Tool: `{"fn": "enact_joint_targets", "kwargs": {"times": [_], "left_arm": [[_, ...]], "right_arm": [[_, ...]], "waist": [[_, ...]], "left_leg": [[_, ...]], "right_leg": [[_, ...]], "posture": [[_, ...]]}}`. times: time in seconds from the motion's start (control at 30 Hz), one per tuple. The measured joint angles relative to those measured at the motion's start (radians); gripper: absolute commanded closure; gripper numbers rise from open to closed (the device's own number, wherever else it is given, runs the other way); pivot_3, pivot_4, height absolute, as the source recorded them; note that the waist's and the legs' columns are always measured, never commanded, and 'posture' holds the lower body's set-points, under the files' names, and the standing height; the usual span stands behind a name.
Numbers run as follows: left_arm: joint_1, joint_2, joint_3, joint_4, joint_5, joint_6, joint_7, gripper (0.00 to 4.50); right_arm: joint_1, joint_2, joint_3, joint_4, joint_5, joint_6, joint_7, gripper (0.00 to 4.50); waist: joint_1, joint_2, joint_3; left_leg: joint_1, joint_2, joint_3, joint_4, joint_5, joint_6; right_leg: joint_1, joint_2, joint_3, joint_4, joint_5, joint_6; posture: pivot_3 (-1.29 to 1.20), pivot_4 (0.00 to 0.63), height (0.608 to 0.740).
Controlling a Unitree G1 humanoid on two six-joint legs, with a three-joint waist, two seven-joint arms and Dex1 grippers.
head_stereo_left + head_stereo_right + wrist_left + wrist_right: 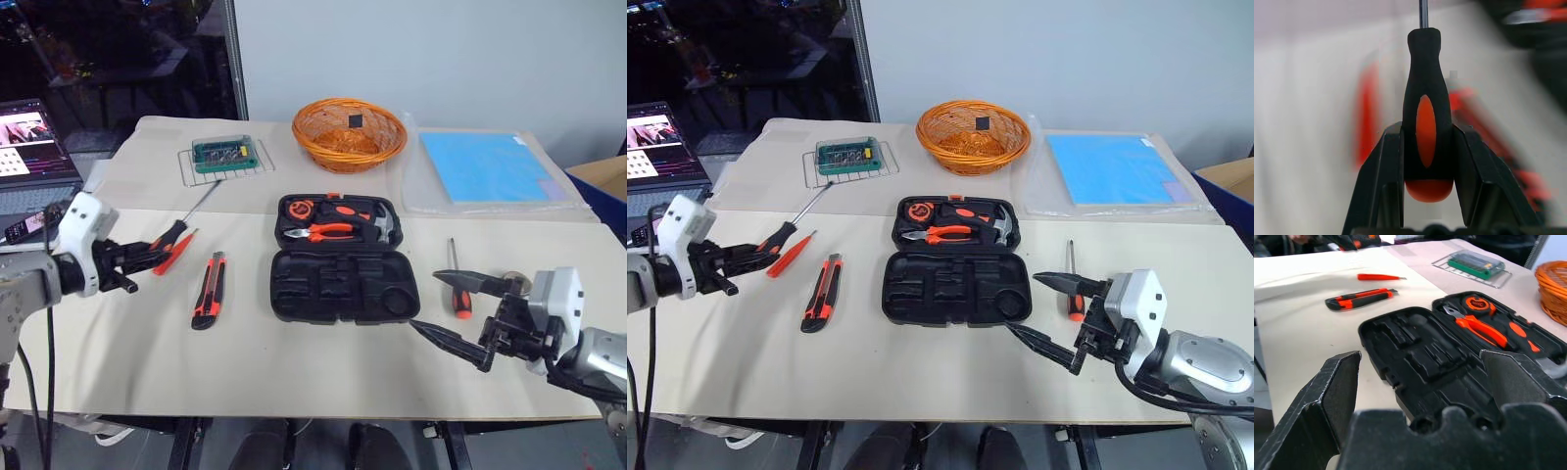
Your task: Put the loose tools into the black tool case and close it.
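My left gripper [147,257] is shut on the handle of an orange-and-black screwdriver [1426,122], whose shaft [201,201] points toward the back of the table. A thin all-orange screwdriver [176,252] lies just beside it, and the orange-black utility knife [209,290] lies nearer the case. The black tool case [343,284] lies open at mid-table, its near half holding bare recesses and its far half pliers, a hammer and a tape measure. Another orange-and-black screwdriver [458,284] lies right of the case. My right gripper [423,301] hangs open beside the case's right front corner, holding nothing.
An orange wicker basket [349,133] stands at the back centre. A green bit box on a wire rack [225,155] sits at the back left, and a blue sheet in clear plastic [485,166] at the back right. A laptop [29,147] stands off the table's left.
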Motion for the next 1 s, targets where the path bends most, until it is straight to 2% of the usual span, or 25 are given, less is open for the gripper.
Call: {"fn": "enact_joint_targets", "kwargs": {"times": [0.07, 0.17, 0.23, 0.27, 0.4, 0.57, 1.0], "left_arm": [[-0.130, -0.056, -0.156, -0.001, 0.083, -0.081, -0.069, 3.64], [-0.339, -0.187, -0.371, 0.106, 0.228, -0.184, -0.152, 3.64], [-0.406, -0.240, -0.444, 0.183, 0.286, -0.225, -0.190, 3.64], [-0.460, -0.284, -0.495, 0.249, 0.331, -0.255, -0.215, 3.64], [-0.601, -0.436, -0.642, 0.489, 0.493, -0.392, -0.273, 3.64], [-0.622, -0.494, -0.678, 0.634, 0.588, -0.463, -0.290, 3.64], [-0.654, -0.523, -0.663, 0.732, 0.684, -0.475, -0.286, 3.64]], "right_arm": [[0.043, 0.006, -0.039, -0.009, 0.000, 0.012, -0.018, 0.00], [0.132, 0.018, -0.118, -0.035, 0.000, 0.018, -0.024, 0.00], [0.180, 0.032, -0.163, -0.047, 0.001, 0.017, -0.021, 0.00], [0.208, 0.038, -0.185, -0.047, 0.000, 0.017, -0.017, 0.00], [0.249, 0.044, -0.259, -0.063, 0.001, 0.013, -0.006, 0.00], [0.247, 0.046, -0.263, -0.077, 0.000, 0.012, -0.011, 0.00], [0.239, 0.065, -0.249, -0.133, -0.002, 0.012, -0.050, 0.00]], "waist": [[0.018, 0.000, 0.000], [0.024, -0.001, -0.001], [0.005, -0.001, -0.001], [-0.002, -0.001, -0.001], [-0.019, -0.001, -0.001], [-0.036, -0.002, -0.001], [-0.038, -0.001, -0.001]], "left_leg": [[0.000, 0.002, 0.004, 0.000, 0.000, 0.000], [-0.004, 0.002, 0.009, 0.004, 0.001, 0.002], [-0.005, 0.001, 0.011, 0.005, 0.002, 0.006], [-0.005, 0.001, 0.011, 0.007, 0.005, 0.014], [-0.007, 0.002, 0.011, 0.010, 0.004, 0.017], [-0.007, 0.003, 0.011, 0.011, 0.004, 0.018], [-0.009, 0.003, 0.009, 0.019, -0.001, 0.013]], "right_leg": [[0.000, 0.004, -0.005, 0.000, 0.000, 0.001], [0.002, 0.007, -0.003, 0.001, 0.001, 0.000], [0.001, 0.007, 0.001, 0.001, 0.003, 0.004], [0.001, 0.008, 0.001, 0.002, 0.002, 0.005], [0.000, 0.008, 0.001, 0.002, 0.002, 0.005], [0.000, 0.008, 0.000, 0.003, -0.001, 0.010], [0.002, 0.007, 0.000, 0.004, 0.001, 0.017]], "posture": [[0.00, 0.150, 0.740], [0.00, 0.150, 0.740], [0.00, 0.150, 0.740], [0.00, 0.150, 0.740], [0.00, 0.150, 0.740], [0.00, 0.150, 0.740], [0.00, 0.150, 0.740]]}}
